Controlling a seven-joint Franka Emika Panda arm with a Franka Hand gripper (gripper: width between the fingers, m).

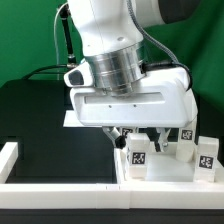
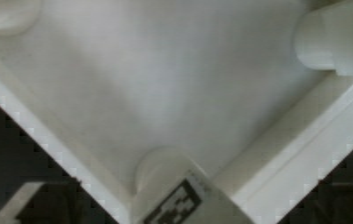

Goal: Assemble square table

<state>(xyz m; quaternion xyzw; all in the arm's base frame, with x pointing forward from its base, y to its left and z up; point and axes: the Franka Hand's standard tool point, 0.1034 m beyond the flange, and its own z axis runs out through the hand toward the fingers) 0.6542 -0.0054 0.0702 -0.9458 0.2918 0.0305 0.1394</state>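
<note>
The white square table top lies in the corner of the border wall at the exterior view's lower right. Its bare inner face fills the wrist view, one corner pointing toward my gripper. A white tagged leg stands upright at the top's near corner, right under my gripper. In the wrist view this leg sits between my gripper's fingertips, which stand wide apart at the frame's edges, open, not touching it. Two more tagged legs stand at the right. A round white part shows at the top's far corner.
The low white border wall runs along the front and up the left side. The marker board lies behind the arm on the black table. A green backdrop stands behind.
</note>
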